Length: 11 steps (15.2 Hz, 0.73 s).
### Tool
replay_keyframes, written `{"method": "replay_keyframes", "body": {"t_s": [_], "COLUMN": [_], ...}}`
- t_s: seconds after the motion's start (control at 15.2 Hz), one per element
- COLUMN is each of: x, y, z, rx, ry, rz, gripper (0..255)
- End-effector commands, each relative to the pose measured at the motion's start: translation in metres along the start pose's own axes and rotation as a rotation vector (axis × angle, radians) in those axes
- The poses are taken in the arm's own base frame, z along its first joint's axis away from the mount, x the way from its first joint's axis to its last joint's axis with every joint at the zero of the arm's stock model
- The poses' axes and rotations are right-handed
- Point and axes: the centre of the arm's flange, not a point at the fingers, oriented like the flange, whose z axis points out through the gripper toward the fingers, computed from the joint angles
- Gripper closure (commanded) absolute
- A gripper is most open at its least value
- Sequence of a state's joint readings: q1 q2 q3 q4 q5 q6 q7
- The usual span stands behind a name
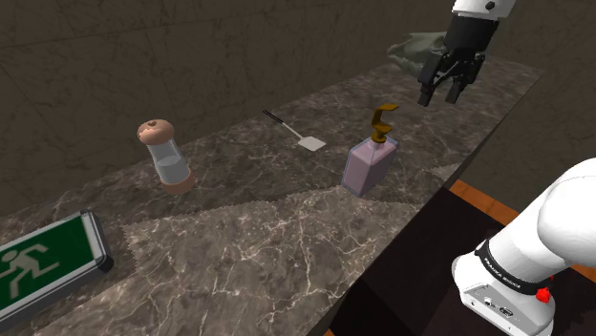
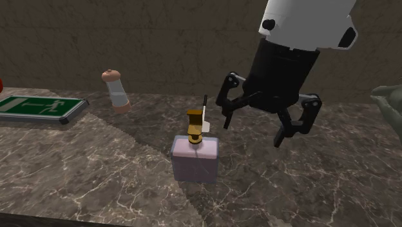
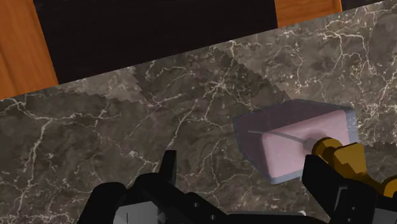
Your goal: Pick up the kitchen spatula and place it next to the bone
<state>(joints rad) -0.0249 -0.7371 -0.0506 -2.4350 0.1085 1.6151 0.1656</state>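
While the fingers point(image 2: 282, 134) hang wide and empty above the counter point(image 1: 248, 239) | spatula point(image 1: 308, 141) flat near soap bottle point(image 1: 366, 164)

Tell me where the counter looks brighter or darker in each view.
Shoulder view: the marble counter has a paler wedge nearer the camera than the soap bottle, darker around the spatula. Second exterior view: a diagonal edge divides paler marble at its left from darker marble below the gripper. Wrist view: a darker, jagged-edged patch lies near the counter's rim.
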Motion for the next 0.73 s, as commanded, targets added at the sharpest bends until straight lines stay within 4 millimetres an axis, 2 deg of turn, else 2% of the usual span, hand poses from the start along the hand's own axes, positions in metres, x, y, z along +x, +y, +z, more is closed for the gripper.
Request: {"method": "replay_keyframes", "body": {"t_s": [0.0, 0.66], "x": [0.000, 0.101], "y": [0.000, -0.059], "z": [0.000, 0.053], "rx": [0.000, -0.041], "ry": [0.000, 0.048], "rz": [0.000, -0.090], "gripper": [0, 0]}}
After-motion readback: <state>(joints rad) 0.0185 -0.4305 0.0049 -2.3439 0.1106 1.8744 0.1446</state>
